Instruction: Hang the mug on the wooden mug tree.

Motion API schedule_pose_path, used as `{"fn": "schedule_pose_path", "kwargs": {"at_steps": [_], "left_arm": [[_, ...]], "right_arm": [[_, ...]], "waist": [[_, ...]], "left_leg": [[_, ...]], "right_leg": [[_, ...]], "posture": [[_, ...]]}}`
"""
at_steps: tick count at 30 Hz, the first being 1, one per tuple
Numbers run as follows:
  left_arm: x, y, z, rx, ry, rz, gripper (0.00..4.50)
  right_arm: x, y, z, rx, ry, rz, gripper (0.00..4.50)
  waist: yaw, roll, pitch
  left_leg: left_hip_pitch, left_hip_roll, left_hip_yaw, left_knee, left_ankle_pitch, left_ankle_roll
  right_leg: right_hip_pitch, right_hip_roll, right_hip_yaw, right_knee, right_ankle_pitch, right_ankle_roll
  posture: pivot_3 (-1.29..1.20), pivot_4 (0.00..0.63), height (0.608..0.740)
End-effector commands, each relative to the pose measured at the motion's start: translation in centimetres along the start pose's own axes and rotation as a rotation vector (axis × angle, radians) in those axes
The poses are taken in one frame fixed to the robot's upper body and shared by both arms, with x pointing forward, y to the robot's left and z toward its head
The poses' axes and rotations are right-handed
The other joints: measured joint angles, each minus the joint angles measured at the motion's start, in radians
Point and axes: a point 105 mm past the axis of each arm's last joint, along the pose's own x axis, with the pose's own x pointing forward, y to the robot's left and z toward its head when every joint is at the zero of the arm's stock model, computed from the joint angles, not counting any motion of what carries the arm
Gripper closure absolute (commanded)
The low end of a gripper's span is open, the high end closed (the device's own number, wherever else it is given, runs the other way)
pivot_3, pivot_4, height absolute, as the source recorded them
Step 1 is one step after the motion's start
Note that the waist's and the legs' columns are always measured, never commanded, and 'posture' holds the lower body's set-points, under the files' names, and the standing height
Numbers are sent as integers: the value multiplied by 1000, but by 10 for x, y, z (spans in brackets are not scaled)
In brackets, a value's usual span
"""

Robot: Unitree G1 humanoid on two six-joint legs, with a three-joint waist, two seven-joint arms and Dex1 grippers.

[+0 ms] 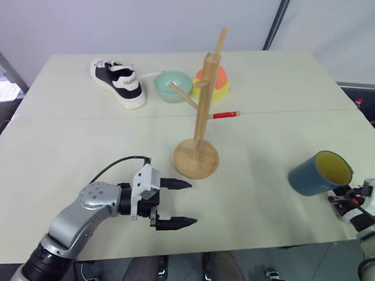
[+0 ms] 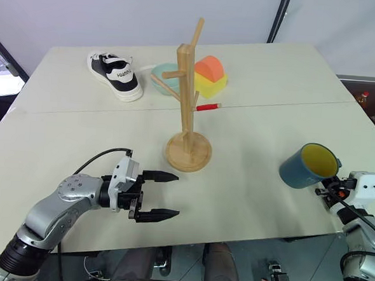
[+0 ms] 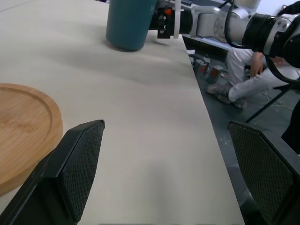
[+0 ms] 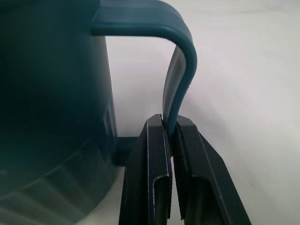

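Black right fingers (image 4: pixel 171 154) pinch mug (image 2: pixel 308 166) handle (left spread).

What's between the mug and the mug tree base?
Nothing: bare table separates the mug from the wooden mug tree base, seen in the left eye view.

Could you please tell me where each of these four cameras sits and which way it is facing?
Left eye: on the head, looking down over the table; both arms show.
Right eye: beside it, same scene: mug tree, shoe.
Left wrist: behind the open left pincer, facing the mug and the right arm.
Right wrist: behind the right pincer, shut on the mug's handle.
All four views share the mug.
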Motion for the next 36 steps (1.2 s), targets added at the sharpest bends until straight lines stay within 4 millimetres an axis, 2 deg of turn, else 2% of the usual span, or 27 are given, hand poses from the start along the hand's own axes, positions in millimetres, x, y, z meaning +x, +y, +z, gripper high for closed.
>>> {"fn": "schedule_pose_path", "kwargs": {"at_steps": [1,2,5,9,13,17,24,31,36], "left_arm": [[-11,9,3,49,-9,61,0],[-14,12,4,49,-11,73,0],[-21,20,10,48,-25,97,0],[-29,30,25,68,-52,126,0],[-35,37,44,89,-75,152,0],[-37,38,54,105,-84,168,0],[-36,34,62,110,-98,194,0],[-36,32,64,113,-100,223,0],[-38,31,64,115,-102,250,0]], "right_arm": [[9,54,65,-350,-119,262,4442],[10,71,80,-420,-148,330,4442],[15,105,113,-556,-217,463,4442],[22,135,146,-671,-285,565,4442],[32,152,167,-736,-312,640,4442],[41,155,174,-762,-307,691,4442],[57,159,181,-783,-328,747,4442],[65,164,185,-809,-342,803,4442],[78,177,192,-825,-352,836,4442]], "waist": [[-5,2,1],[-5,1,1],[-2,-1,2],[6,-5,4],[11,-7,5],[20,-10,7],[19,-11,8],[21,-11,8],[18,-11,8]], "left_leg": [[0,0,1,0,0,0],[1,1,2,0,0,0],[2,4,4,0,-1,-2],[2,5,4,0,-2,-3],[0,5,9,0,-2,-3],[-1,5,12,0,-3,3],[-2,5,14,0,-6,5],[-1,7,15,3,-5,4],[-1,7,16,3,-5,4]], "right_leg": [[-1,0,1,0,0,0],[-2,0,1,1,0,0],[-2,1,-1,1,-2,4],[-5,0,-3,0,-2,3],[-3,-4,-3,-4,0,-1],[-3,-5,-3,-5,1,-2],[-4,-4,-3,-6,2,-1],[-3,-3,-3,-5,3,1],[-4,-3,-3,-5,4,1]], "posture": [[0,150,740],[0,150,740],[0,150,740],[0,150,740],[0,150,740],[0,150,740],[0,150,740],[0,150,740],[0,150,740]]}}
